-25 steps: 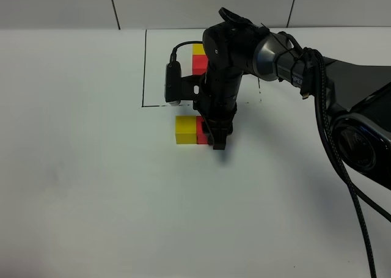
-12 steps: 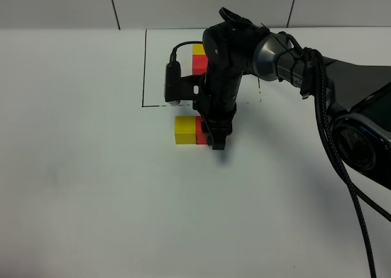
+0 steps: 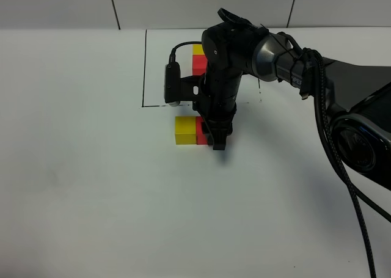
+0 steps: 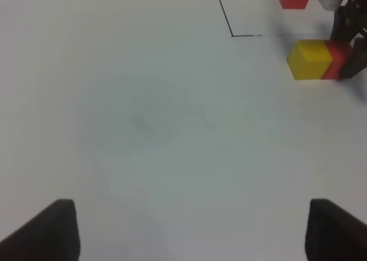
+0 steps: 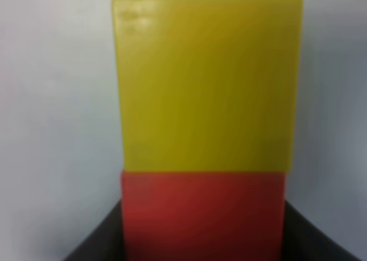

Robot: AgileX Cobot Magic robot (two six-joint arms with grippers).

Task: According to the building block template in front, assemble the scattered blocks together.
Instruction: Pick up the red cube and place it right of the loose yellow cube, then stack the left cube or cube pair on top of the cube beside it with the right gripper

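change: none in the last second. The right tool (image 3: 212, 137) holds the same pose and both cubes sit on the same spot.
task meaning: the join looks done and the release is still to come. The pair lies side by side while the template runs front to back, so it may need turning (a guess).
left tool (image 4: 192, 229): spread wide, empty, over bare worktop (image 3: 73, 168) well left of the cubes.
worktop surface: flat, white, matte.
black outline (image 3: 145, 70): thin line, near edge partly dashed.
yellow cube (image 3: 184, 129): matte, sharp-edged, just in front of the outline's near edge, one face flush against the red cube.
template (image 3: 198, 57): yellow cube behind red, joined, inside the outline, partly hidden by the arm.
red cube (image 3: 200, 132): same size as the yellow, matte.
right tool grip: closed on the red cube, with dark fingers (image 5: 100, 246) on both its sides.
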